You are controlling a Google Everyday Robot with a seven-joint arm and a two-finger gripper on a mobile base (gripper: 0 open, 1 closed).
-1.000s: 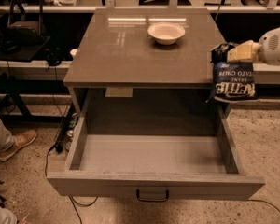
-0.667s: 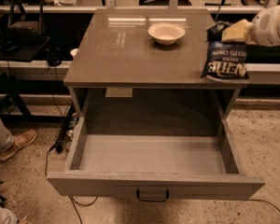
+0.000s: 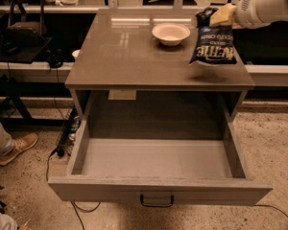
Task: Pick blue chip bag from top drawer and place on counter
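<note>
Your gripper (image 3: 222, 16): far right, opening around blue chip bag (image 3: 213, 44) top | bag hangs over counter (image 3: 129, 56), right of white bowl (image 3: 171, 33) | top drawer (image 3: 158, 189) open, near

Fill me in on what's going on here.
The robot's gripper is opening around the top of the bag, over the right side of the counter, to the right of the bowl. The bag hangs upright, with its bottom edge at or just above the surface; I can't tell which. The drawer below stands pulled open. The bag is out of the drawer but not yet released.
</note>
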